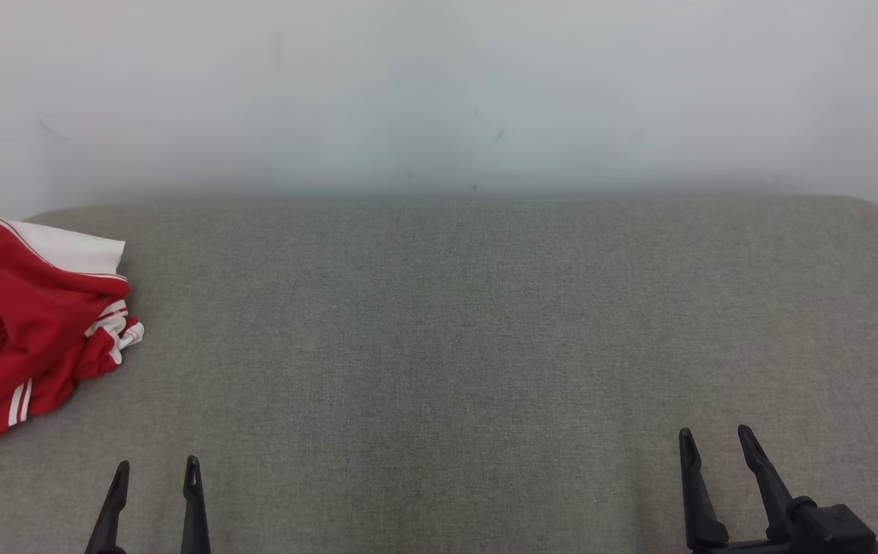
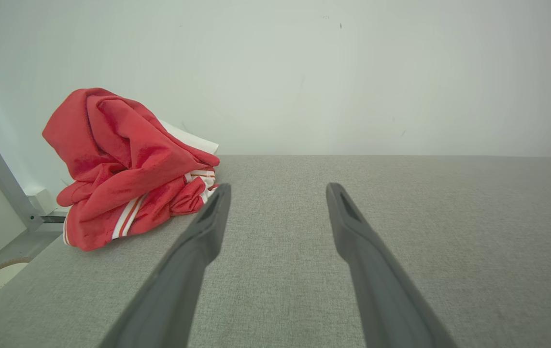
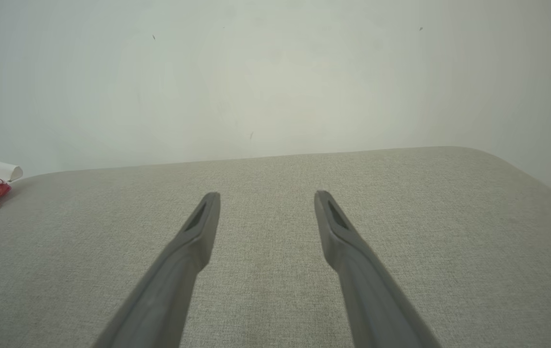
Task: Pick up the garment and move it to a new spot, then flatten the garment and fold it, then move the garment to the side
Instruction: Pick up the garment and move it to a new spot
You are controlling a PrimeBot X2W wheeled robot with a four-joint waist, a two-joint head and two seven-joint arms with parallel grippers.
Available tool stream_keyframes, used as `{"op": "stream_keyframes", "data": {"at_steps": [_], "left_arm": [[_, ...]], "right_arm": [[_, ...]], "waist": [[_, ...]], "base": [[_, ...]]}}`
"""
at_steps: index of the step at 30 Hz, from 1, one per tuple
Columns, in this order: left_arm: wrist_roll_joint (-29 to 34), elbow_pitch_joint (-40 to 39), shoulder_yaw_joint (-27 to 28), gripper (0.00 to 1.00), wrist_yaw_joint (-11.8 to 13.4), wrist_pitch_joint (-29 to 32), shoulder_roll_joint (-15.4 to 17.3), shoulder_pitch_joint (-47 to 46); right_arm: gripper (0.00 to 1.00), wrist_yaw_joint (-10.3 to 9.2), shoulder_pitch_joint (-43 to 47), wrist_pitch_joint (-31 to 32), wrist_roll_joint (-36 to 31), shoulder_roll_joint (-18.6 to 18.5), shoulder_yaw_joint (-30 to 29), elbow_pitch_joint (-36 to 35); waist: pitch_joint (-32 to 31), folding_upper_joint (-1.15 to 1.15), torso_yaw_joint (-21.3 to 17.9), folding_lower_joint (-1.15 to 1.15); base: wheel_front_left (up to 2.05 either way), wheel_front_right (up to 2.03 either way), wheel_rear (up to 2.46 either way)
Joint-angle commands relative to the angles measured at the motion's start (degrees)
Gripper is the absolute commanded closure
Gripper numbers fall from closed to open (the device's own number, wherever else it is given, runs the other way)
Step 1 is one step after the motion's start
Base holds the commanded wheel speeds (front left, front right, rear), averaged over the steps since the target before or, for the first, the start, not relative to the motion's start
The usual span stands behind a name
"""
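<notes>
Seeing the garment (image 1: pixel 23 323) bunched up at far left of the grey fabric surface (image 1: pixel 439 331) in head cam. It's red w/ white stripes and a white panel on its far side, partly cut by the frame edge. Crumpled heap, not flattened, not folded

Left gripper (image 1: pixel 158 462) at bottom left, fingers spread apart and empty, over bare fabric. It's nearer the robot than the heap and apart from it

Right gripper (image 1: pixel 716 431) at bottom right, fingers also apart, empty, well apart from the garment w/ most of the surface between

Left wrist cam: heap sits up-left of the left fingertip. The tip overlaps the heap's edge in frame, so I can't tell if they touch. Grey metal post (image 2: pixel 2 179) shows past the surface edge beside the heap

Right wrist cam: a red/white bit of the garment at the left edge. Far right corner of the surface is rounded

Pale wall (image 1: pixel 439 92) behind the surface, a few small marks on it
</notes>
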Motion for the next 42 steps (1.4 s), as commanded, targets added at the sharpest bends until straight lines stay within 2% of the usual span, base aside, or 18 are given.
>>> {"op": "stream_keyframes", "data": {"at_steps": [1, 8, 13, 33, 42], "left_arm": [[-0.4, 0.1, 0.0, 0.0, -0.1, -0.2, -0.1, -0.1], [-0.5, 0.1, 0.1, 0.0, -0.1, -0.2, -0.1, -0.4], [-0.7, 0.0, 0.4, 0.0, 0.1, -0.2, -0.1, 0.0], [-0.7, 0.2, 2.4, 0.0, 0.0, -0.2, -0.1, 1.1], [-0.5, -0.3, 3.4, 0.0, 0.6, -0.2, -0.1, 2.3]], "right_arm": [[0.0, -0.1, 0.1, 0.0, 0.3, 0.0, 0.0, -0.1], [0.0, -0.1, 0.6, 0.0, 0.7, 0.0, 0.0, 0.0], [0.0, -0.1, 0.9, 0.0, 1.2, 0.0, 0.2, 0.1], [0.0, -0.1, 1.5, 0.0, 1.8, 0.0, 1.1, 0.6], [0.0, -0.1, 1.4, 0.0, 2.1, 0.0, 2.1, 0.8]], "waist": [[0.0, 0.0, 0.0, 0.0], [0.0, 0.0, 1.6, 0.0], [-0.2, 0.0, 4.1, 0.0], [-1.3, 0.0, 19.3, 0.0], [-1.7, 0.0, 24.3, 0.0]], "base": [[0.0, 0.0, 0.0], [0.0, 0.0, 0.0], [0.0, 0.0, 0.0], [0.0, 0.0, 0.0], [0.0, 0.0, 0.0]]}}
